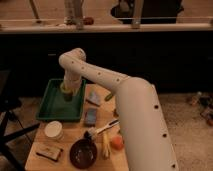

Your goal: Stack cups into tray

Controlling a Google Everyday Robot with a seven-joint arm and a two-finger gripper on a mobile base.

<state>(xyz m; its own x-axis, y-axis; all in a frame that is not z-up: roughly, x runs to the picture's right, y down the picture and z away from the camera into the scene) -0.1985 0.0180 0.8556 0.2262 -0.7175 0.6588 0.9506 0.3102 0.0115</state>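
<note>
1. Gripper (69,88) position: over the far half of the green tray (47,109), which lies at the far left corner of the counter (75,131). The yellow-green cup (65,92) sits at the gripper's tip, within the tray outline. Whether the gripper is apart or clamped on the cup cannot be told.
2. Risk: release from height. The light cup likely tips or rolls to the rim.
3. Risk: off-centre descent. The cup may catch the rim and shift the tray.
4. Risk: failed nesting. The cream-white cup (53,130) stands outside the tray near the left edge. A tilted base cup likely blocks stacking.
</note>
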